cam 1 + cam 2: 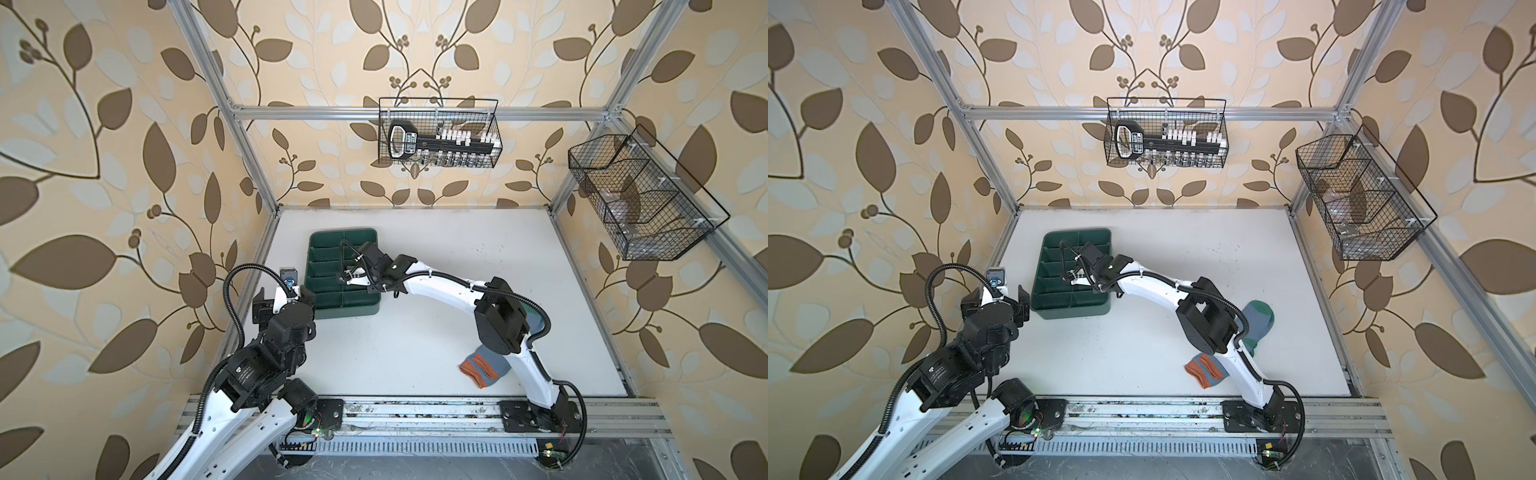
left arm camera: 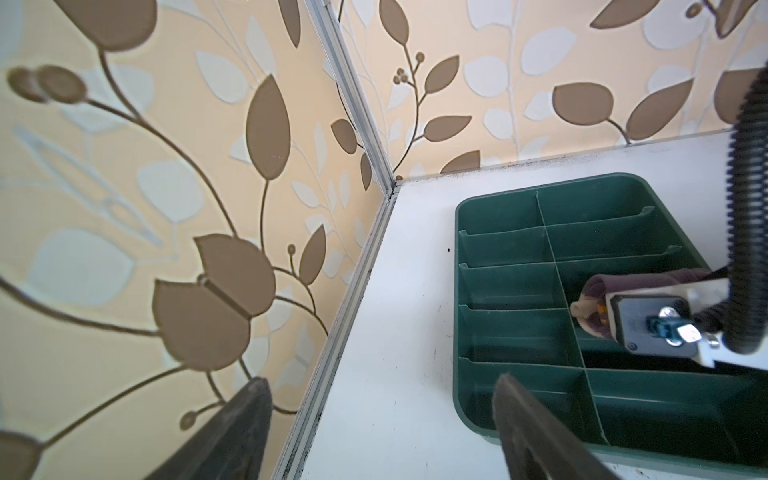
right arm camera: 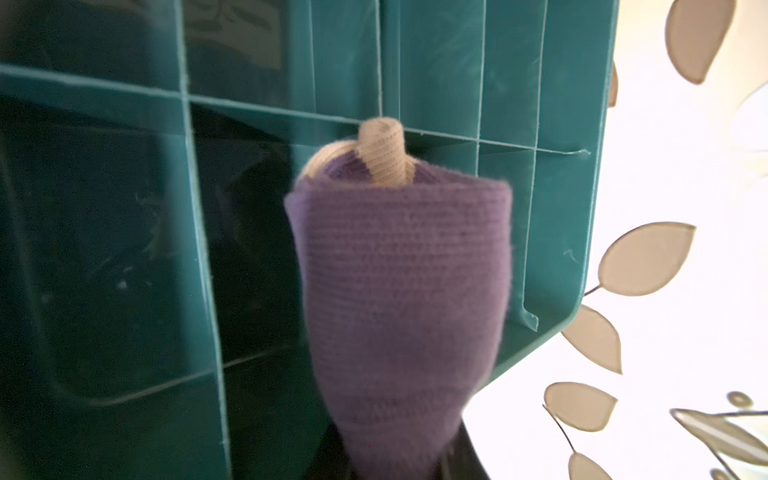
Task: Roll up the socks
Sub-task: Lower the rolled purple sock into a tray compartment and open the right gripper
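White table point(image 1: 415, 340): green divided tray point(image 1: 347, 310) back left, grey-blue sock point(image 1: 1260, 322) apparently flat near right.

I see the purple sock point(image 3: 399, 311) rolled tight w/ a beige core poking out one end. It's tilted over the mid compartments of the green tray point(image 1: 345, 309); can't tell if it touches. The grey-blue sock point(image 1: 1258, 322), w/ orange cuff and stripes and green toe, lies flat and unrolled, well apart from the tray, partly hidden.

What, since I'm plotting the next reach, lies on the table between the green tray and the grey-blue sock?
Only bare white table; the right arm arches above that stretch, seen in both top views.
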Robot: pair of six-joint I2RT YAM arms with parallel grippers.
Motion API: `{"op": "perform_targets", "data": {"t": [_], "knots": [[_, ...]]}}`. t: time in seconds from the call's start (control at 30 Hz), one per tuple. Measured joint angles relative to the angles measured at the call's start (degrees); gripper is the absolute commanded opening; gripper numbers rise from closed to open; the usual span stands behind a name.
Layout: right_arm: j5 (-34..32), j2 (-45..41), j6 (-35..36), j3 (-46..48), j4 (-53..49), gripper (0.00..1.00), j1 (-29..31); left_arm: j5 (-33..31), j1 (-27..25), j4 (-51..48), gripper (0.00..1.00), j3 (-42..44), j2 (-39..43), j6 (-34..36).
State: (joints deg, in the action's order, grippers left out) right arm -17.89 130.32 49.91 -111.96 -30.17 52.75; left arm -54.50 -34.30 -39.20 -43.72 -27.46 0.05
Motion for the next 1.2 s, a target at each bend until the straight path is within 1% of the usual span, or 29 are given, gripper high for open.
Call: {"op": "perform_targets", "data": {"t": [0.4, 0.57, 0.73, 0.97, 1.07, 1.2], "knots": [[-1.3, -0.5, 4.3, 2.8, -0.9, 0.0, 0.1, 0.5, 0.0, 0.0, 0.86, 0.0, 0.1, 0.0], [0.2, 1.6, 5.1, -1.5, -5.5, 0.0, 0.7, 1.0, 0.0, 0.0, 0.86, 0.0, 0.1, 0.0], [5.6, 4.8, 6.7, -6.2, -11.8, 0.0, 0.9, 1.8, 0.0, 0.0, 0.86, 0.0, 0.0, 0.0], [13.2, 5.5, 8.8, -7.4, -17.8, 0.0, 0.2, 2.2, 0.0, 0.5, 0.86, 1.2, -0.1, 0.0], [17.1, 5.5, 9.8, -7.1, -19.6, 0.0, -1.0, 2.8, 0.0, 1.0, 0.86, 1.7, -0.3, 0.0], [22.6, 3.2, 10.8, -1.6, -20.7, 0.0, -4.3, 3.4, 0.0, 1.7, 0.87, 1.8, -0.9, 0.1]]}}
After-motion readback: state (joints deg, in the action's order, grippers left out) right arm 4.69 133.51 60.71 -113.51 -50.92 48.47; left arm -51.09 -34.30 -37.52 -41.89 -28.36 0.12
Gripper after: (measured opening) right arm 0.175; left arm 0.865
